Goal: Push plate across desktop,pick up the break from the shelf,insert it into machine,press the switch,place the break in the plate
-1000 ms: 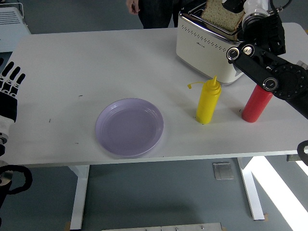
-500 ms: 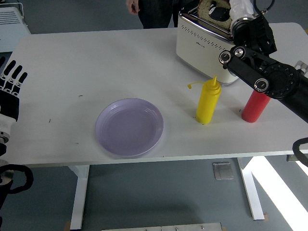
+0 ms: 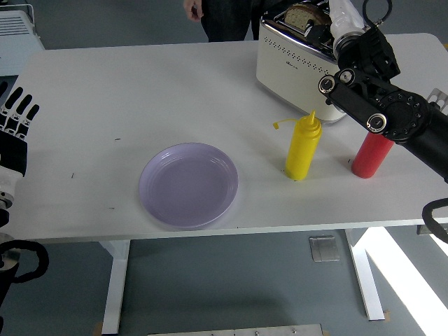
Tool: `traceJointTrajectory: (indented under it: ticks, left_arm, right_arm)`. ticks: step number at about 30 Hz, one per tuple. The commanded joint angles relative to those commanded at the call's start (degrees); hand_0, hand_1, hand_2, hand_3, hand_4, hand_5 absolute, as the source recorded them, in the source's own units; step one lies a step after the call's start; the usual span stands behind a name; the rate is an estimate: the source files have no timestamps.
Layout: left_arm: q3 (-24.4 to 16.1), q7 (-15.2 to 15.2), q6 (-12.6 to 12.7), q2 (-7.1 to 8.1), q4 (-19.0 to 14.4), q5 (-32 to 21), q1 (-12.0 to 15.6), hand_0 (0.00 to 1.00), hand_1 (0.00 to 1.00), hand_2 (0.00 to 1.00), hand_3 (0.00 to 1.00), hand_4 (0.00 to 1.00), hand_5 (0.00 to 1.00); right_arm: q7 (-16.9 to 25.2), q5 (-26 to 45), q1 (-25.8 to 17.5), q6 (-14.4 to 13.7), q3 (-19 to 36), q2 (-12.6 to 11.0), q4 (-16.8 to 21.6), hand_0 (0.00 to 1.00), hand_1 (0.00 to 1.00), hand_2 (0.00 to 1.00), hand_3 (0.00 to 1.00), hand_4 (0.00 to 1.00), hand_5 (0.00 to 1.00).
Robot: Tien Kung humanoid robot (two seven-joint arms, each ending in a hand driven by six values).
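A slice of brown bread (image 3: 302,12) sits low in the slot of the cream toaster (image 3: 290,66) at the table's far right. My right arm (image 3: 378,105) reaches up over the toaster's right side. Its hand (image 3: 337,12) is at the picture's top edge, right next to the bread and mostly cut off. A lilac plate (image 3: 188,185) lies empty near the table's front edge, left of centre. My left hand (image 3: 15,115) rests at the left edge with its fingers spread, holding nothing.
A yellow squeeze bottle (image 3: 303,147) and a red squeeze bottle (image 3: 371,155) stand in front of the toaster, the red one under my right forearm. A person (image 3: 217,14) stands at the table's far side. A white rack (image 3: 17,24) shows at top left.
The bread has gone down from above the toaster into its slot, and my right hand has come down with it. The left hand and the plate have not moved.
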Motion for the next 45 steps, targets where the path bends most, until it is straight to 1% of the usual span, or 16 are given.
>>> traceJointTrajectory:
  ticks: [4, 10, 12, 15, 17, 18, 19, 24, 25, 30, 31, 33, 36, 37, 41, 45]
  left_arm:
    - [-0.74, 0.17, -0.26, -0.03, -0.21, -0.63, 0.47, 0.839, 0.773, 0.714, 0.748, 0.750, 0.949]
    - [-1.96, 1.66, -1.43, -0.28, -0.34, -4.51, 0.99, 0.834, 0.772, 0.713, 0.747, 0.751, 0.950]
    - [-2.66, 2.79, -2.11, -0.37, -0.37, -6.72, 1.17, 0.834, 0.772, 0.713, 0.747, 0.751, 0.950]
    - [-3.53, 4.01, -2.83, -0.51, -0.42, -9.45, 1.42, 0.827, 0.768, 0.709, 0.747, 0.752, 0.951]
    - [-4.13, 4.65, -3.21, -0.60, -0.43, -10.88, 1.56, 0.827, 0.768, 0.709, 0.747, 0.752, 0.951]
    - [-4.43, 4.88, -3.33, -0.64, -0.45, -11.38, 1.65, 0.827, 0.768, 0.709, 0.747, 0.752, 0.951]
    - [-4.70, 5.09, -3.43, -0.67, -0.48, -11.81, 1.73, 0.826, 0.761, 0.708, 0.746, 0.752, 0.951]
    - [-6.48, 6.41, -4.05, -0.87, -0.46, -14.32, 2.29, 0.826, 0.761, 0.708, 0.746, 0.752, 0.951]
    - [-6.88, 6.75, -4.21, -0.92, -0.40, -14.96, 2.42, 0.824, 0.762, 0.707, 0.746, 0.756, 0.956]
    - [-8.52, 8.45, -4.87, -1.23, 0.19, -17.94, 2.90, 0.824, 0.762, 0.707, 0.746, 0.756, 0.956]
    - [-8.65, 8.71, -4.95, -1.29, 0.27, -18.31, 2.96, 0.824, 0.762, 0.707, 0.746, 0.758, 0.959]
    - [-8.80, 9.06, -5.07, -1.38, 0.35, -18.77, 3.05, 0.824, 0.762, 0.707, 0.746, 0.758, 0.959]
    - [-8.84, 9.46, -5.18, -1.48, 0.42, -19.25, 3.14, 0.824, 0.762, 0.707, 0.746, 0.758, 0.959]
    - [-8.84, 9.58, -5.21, -1.52, 0.42, -19.39, 3.16, 0.821, 0.761, 0.706, 0.747, 0.760, 0.963]
    - [-8.89, 9.84, -5.28, -1.65, 0.37, -19.77, 3.26, 0.821, 0.761, 0.706, 0.747, 0.760, 0.963]
    - [-9.14, 9.82, -5.27, -1.72, 0.32, -19.84, 3.32, 0.820, 0.759, 0.705, 0.747, 0.760, 0.967]
  right_arm:
    - [1.14, -1.20, -0.41, -0.03, 1.35, -0.35, 1.85, 0.695, 0.770, 0.825, 0.793, 0.567, 0.033]
    - [2.76, -6.51, -1.49, 0.03, 5.78, -1.65, 7.15, 0.695, 0.769, 0.824, 0.792, 0.573, 0.045]
    - [3.42, -8.97, -2.34, -0.05, 7.99, -2.94, 9.51, 0.695, 0.769, 0.824, 0.792, 0.573, 0.045]
    - [4.07, -13.00, -3.87, 0.05, 11.42, -5.07, 13.18, 0.683, 0.746, 0.788, 0.769, 0.577, 0.076]
    - [4.21, -15.90, -5.39, 1.00, 13.89, -6.98, 15.84, 0.683, 0.746, 0.788, 0.769, 0.577, 0.076]
    - [4.19, -17.23, -6.31, 1.56, 15.05, -7.94, 17.08, 0.683, 0.746, 0.788, 0.769, 0.577, 0.076]
    - [4.15, -18.74, -7.26, 2.07, 16.32, -8.97, 18.46, 0.594, 0.618, 0.699, 0.686, 0.565, 0.113]
    - [3.13, -25.58, -12.77, 6.19, 22.46, -14.46, 25.08, 0.594, 0.618, 0.699, 0.686, 0.565, 0.113]
    - [2.92, -26.91, -14.01, 7.40, 23.77, -15.68, 26.47, 0.535, 0.564, 0.674, 0.627, 0.482, 0.108]
    - [3.64, -29.29, -20.29, 13.94, 29.65, -21.72, 33.04, 0.535, 0.564, 0.674, 0.627, 0.482, 0.108]
    - [4.05, -29.14, -21.61, 15.35, 30.33, -22.92, 34.02, 0.529, 0.554, 0.660, 0.588, 0.396, 0.082]
    - [4.84, -28.76, -23.87, 17.73, 30.81, -24.71, 34.67, 0.529, 0.554, 0.660, 0.588, 0.396, 0.082]
    - [6.53, -28.01, -26.83, 20.49, 30.51, -26.21, 33.99, 0.529, 0.554, 0.660, 0.588, 0.396, 0.082]
    - [7.12, -27.74, -27.71, 21.08, 30.32, -26.52, 33.63, 0.540, 0.552, 0.637, 0.565, 0.372, 0.072]
    - [10.07, -26.62, -30.15, 21.98, 28.38, -26.91, 31.68, 0.540, 0.552, 0.637, 0.565, 0.372, 0.072]
    - [12.86, -25.59, -30.87, 21.38, 26.02, -26.22, 29.33, 0.535, 0.548, 0.633, 0.564, 0.376, 0.066]
